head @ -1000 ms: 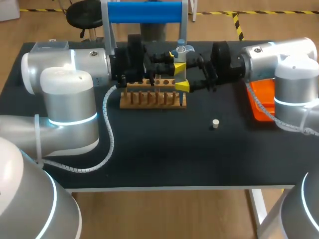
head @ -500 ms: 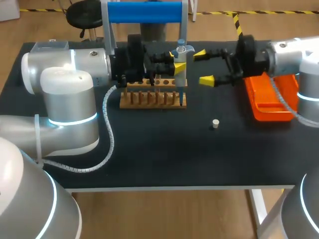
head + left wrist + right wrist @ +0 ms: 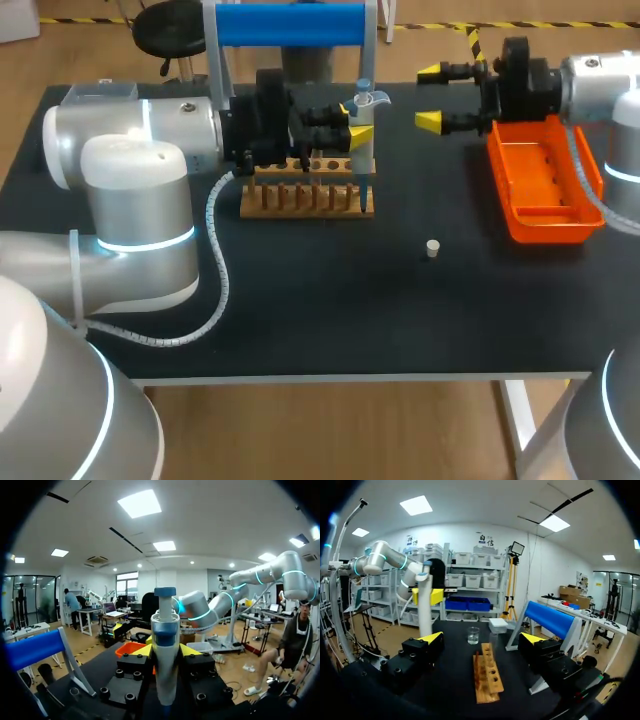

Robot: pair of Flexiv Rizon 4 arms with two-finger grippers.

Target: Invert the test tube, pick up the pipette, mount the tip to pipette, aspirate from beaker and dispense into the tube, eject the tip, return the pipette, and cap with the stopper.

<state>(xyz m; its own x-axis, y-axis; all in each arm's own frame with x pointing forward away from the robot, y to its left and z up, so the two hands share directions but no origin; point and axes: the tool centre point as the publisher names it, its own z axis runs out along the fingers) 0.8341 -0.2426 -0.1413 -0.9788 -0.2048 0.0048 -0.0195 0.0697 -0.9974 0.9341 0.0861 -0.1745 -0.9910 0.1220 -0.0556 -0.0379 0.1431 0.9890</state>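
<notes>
Black tabletop (image 3: 300, 310), left gripper (image 3: 358, 138) clamped on upright white-and-blue plastic pipette (image 3: 165, 630) by slotted wooden rack (image 3: 305, 195) (narrow end down), small cream stopper (image 3: 432, 248) lying loose, right gripper (image 3: 430, 96) wide open, holding nothing, beside orange plastic tray (image 3: 545, 175).

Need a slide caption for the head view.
Left gripper holds the pipette upright at the wooden rack; right gripper open by the orange tray, stopper loose on the table.

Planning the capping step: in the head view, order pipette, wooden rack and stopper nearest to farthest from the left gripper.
1. Pipette, in the fingers of the left gripper.
2. Wooden rack, just below it.
3. Stopper, on the table, rightward.
</notes>
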